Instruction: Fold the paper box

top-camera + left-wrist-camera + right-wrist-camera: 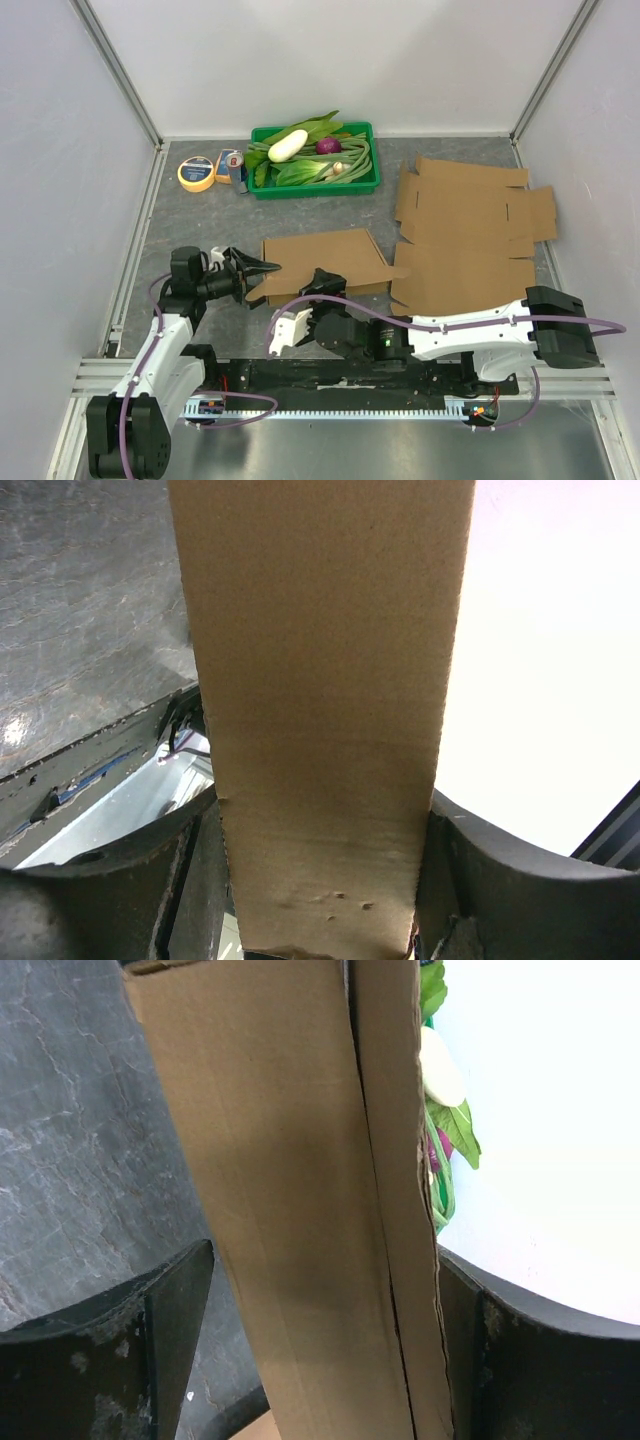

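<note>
Near centre of table (190, 225), just ahead of both arm bases: paper box (320, 262), partly folded, brown panel doubled over, one flap poking out right toward a second flat cardboard sheet (470, 235).

Left gripper (260, 270) at box's left end. Wrist view: cardboard wall fills the whole gap, touching both fingers (130, 880). Reads as partly closed and clamped on that wall.

Right gripper (322, 285) at near edge of box, jaws spread wide. Wrist view: two cardboard layers with a seam between them standing in the gap; bare table visible beside one finger (120, 1360), other side close to or touching the panel edge. Straddling, not gripping.

Step in hand, as judged: pressing or tucking the near wall while left end is pinned.

Doing it well:
- Use left as the anchor; no twisting, otherwise crease skews.
- Centre right jaws over both layers before closing, so seam ends up inside the pinch and not beside it.
- Close slowly; corrugated edge looks ragged and likely to buckle or tear.
- Push along the scored line, not across the panel.
- Stay low and away from the green tray (365, 187) behind.
</note>
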Robot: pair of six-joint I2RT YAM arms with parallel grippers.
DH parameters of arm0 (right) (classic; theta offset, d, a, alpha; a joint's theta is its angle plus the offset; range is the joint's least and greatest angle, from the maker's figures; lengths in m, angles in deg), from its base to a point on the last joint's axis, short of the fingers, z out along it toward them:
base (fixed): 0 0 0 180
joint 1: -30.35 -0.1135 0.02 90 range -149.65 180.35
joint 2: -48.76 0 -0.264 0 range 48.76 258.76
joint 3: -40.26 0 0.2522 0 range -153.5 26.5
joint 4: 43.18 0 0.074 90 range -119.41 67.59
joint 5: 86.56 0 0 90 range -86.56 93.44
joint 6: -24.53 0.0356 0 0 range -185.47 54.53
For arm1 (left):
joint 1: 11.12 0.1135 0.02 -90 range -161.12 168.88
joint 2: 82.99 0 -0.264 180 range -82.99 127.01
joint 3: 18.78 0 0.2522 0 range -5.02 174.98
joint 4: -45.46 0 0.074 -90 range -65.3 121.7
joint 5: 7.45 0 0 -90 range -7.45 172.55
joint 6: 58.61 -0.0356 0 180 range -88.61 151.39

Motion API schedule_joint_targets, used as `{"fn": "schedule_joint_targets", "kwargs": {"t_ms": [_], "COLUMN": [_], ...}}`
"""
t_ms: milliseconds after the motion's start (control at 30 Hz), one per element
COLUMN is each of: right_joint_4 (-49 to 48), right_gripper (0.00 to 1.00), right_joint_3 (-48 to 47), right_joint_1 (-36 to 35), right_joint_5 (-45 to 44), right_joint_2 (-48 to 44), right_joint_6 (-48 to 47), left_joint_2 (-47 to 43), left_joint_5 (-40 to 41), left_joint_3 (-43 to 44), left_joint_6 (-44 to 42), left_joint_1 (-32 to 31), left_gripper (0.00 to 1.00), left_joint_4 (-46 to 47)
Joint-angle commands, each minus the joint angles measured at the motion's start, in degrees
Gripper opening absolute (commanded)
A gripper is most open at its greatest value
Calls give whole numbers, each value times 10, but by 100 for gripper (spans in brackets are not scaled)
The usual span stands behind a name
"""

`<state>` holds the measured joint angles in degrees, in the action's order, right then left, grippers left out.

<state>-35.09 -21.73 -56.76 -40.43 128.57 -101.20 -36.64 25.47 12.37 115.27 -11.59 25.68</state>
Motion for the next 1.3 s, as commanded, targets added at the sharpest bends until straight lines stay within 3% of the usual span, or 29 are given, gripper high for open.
{"fn": "schedule_joint_targets", "kwargs": {"t_ms": [0, 100, 267, 367, 433, 500, 567, 700, 733, 833, 867, 967, 1000, 1100, 1233, 1267], "right_joint_4": [-20, -7, 2, 21, 43, 76, 105, 191, 213, 295, 321, 378, 391, 445, 487, 488], "right_gripper": [83, 73, 67, 65, 62, 61, 60, 59, 59, 57, 57, 54, 54, 53, 53, 54], "right_joint_3": [-6, -5, -6, -19, -27, -38, -49, -91, -105, -168, -182, -249, -279, -341, -390, -394], "right_joint_1": [17, 22, 29, 43, 62, 83, 103, 169, 184, 246, 261, 314, 328, 346, 360, 364], "right_joint_5": [7, 31, 41, 50, 68, 93, 150, 242, 265, 360, 387, 492, 531, 568, 592, 597], "right_joint_2": [-3, -17, -27, -40, -55, -64, -70, -61, -47, 0, 11, 67, 93, 141, 181, 183], "right_joint_6": [-15, -12, -12, 9, 32, 50, 80, 109, 119, 143, 156, 173, 178, 181, 183, 182], "left_joint_2": [-5, -7, -4, 9, 21, 26, 15, -24, -35, -128, -184, -196, -168, -88, -13, 3], "left_joint_5": [-43, -42, -41, -30, 16, 57, 121, 245, 320, 457, 468, 355, 261, 148, 190, 222], "left_joint_3": [3, -2, 9, 60, 105, 162, 194, 239, 251, 278, 278, 270, 266, 254, 329, 345], "left_joint_6": [30, 30, 6, -96, -235, -345, -402, -451, -457, -478, -502, -556, -557, -543, -635, -675], "left_joint_1": [0, 1, 3, 24, 39, 49, 57, 65, 65, 65, 65, 64, 64, 54, -36, -89], "left_gripper": [43, 51, 66, 80, 88, 90, 92, 91, 88, 80, 79, 79, 79, 79, 77, 76], "left_joint_4": [43, 58, 69, -7, -137, -228, -259, -309, -344, -348, -330, -235, -211, -132, -169, -201]}}
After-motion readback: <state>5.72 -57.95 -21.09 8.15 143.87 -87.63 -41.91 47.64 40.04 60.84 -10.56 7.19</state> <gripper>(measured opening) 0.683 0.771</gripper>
